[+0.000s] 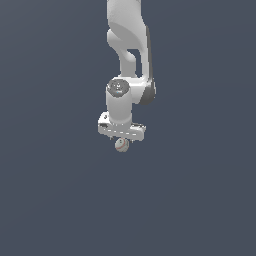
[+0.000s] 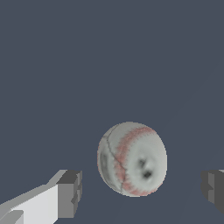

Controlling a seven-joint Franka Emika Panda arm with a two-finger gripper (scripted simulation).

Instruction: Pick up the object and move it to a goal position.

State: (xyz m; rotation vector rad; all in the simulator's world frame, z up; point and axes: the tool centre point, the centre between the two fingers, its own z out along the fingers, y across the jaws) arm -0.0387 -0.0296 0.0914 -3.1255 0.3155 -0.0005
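One ball [image 2: 131, 159] is all we've got to deal with here, and it sits right under the gripper [image 1: 121, 141], basically between the two fingers. In the wrist view we can see a grey pad [image 2: 70, 193] on one side of the ball and the other pad [image 2: 213, 190] on the far side of it, both clearly apart from the ball with gaps showing, so the claw is spread wide and grasping nothing yet. From the exterior view the ball peeks out just below the hand, nearly centered on it, maybe a touch toward that view's left. We can't tell for sure whether the ball rests on the floor, since the ground is one flat dark colour, and no goal marker shows up anywhere near the ball. Our read is that we're at the pre-grasp step: lined up over the ball, not closed. The next move probably calls for dropping a bit lower so the pads straddle the ball's widest part, then squeezing evenly. It's round, so an off-center pinch could squirt it out sideways; we'd center it between the pads first.
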